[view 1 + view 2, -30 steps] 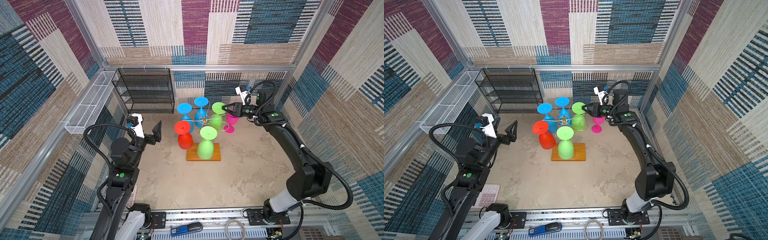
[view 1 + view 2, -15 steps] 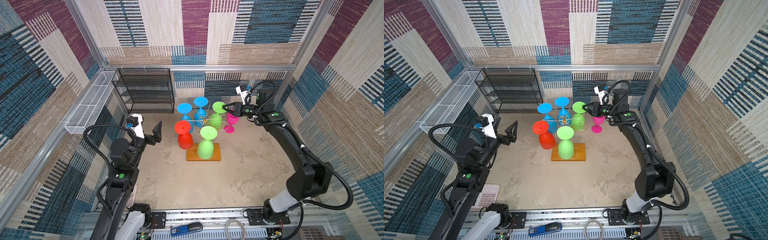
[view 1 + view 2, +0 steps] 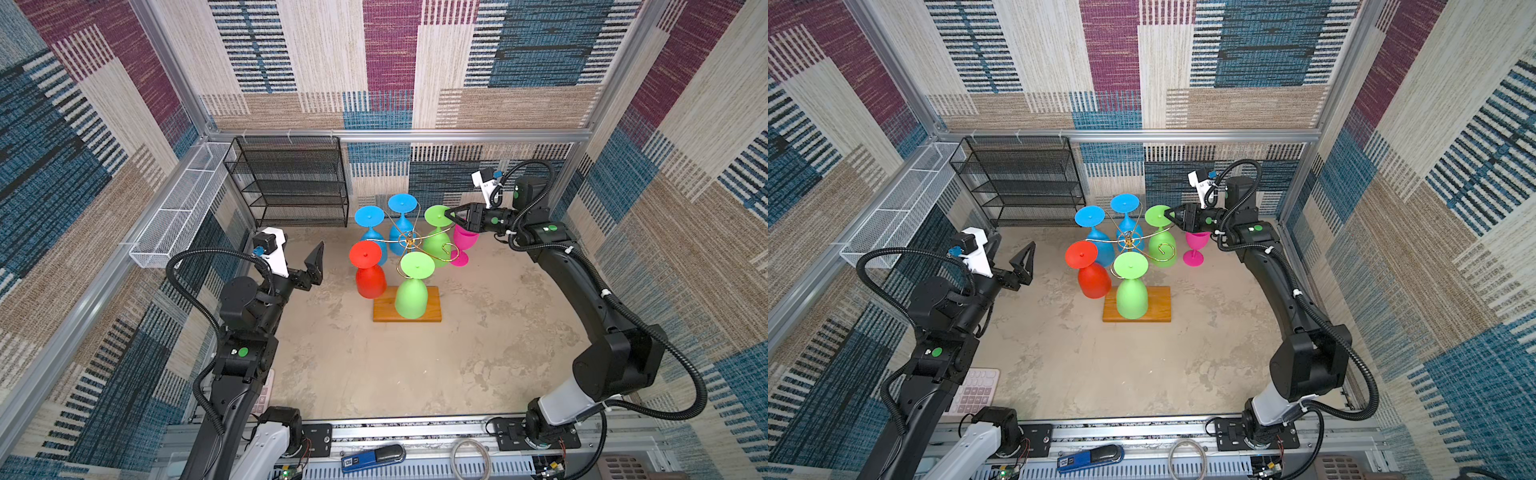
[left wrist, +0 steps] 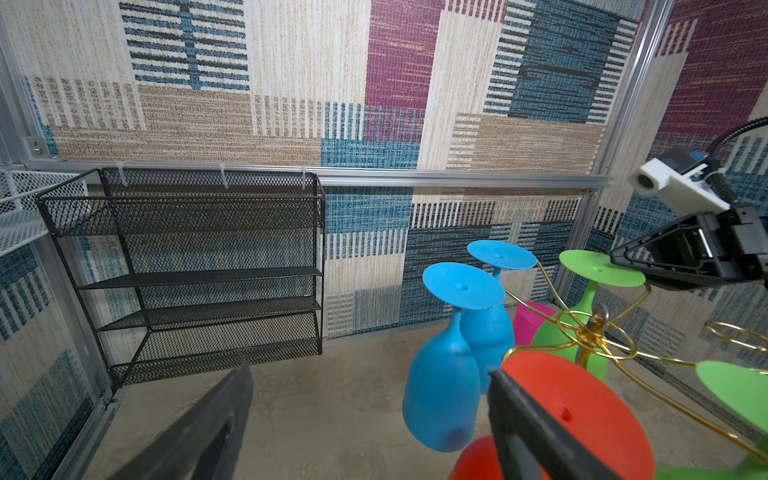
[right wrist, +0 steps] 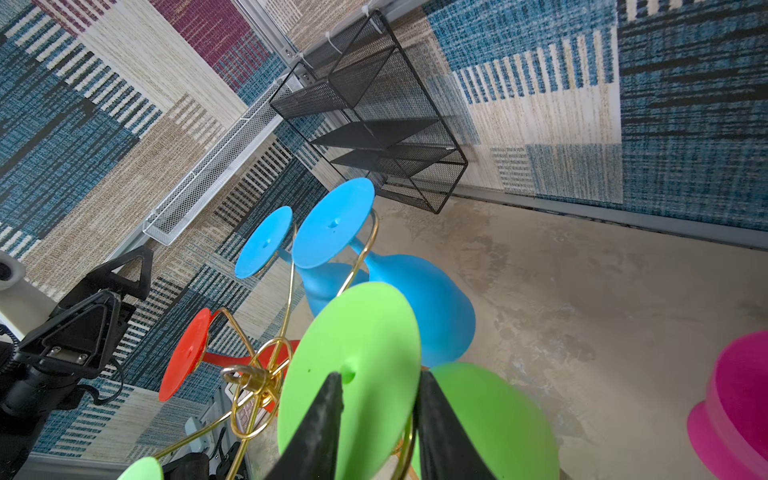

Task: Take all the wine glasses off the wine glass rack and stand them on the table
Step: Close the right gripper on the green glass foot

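Tan counter (image 3: 415, 365). Rear green wine glass (image 3: 437, 251) hung bowl-down on the wine glass rack (image 3: 432, 309), stem vertical. Right tool (image 3: 448, 214) was part-open at its foot, empty.

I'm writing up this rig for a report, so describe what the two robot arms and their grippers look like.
The left arm and right arm are matte black with white lower links, round green stickers on joints and ribbed black cable hoses looping alongside. The left gripper and right gripper each have two black triangular fingers, beside a white camera mount.
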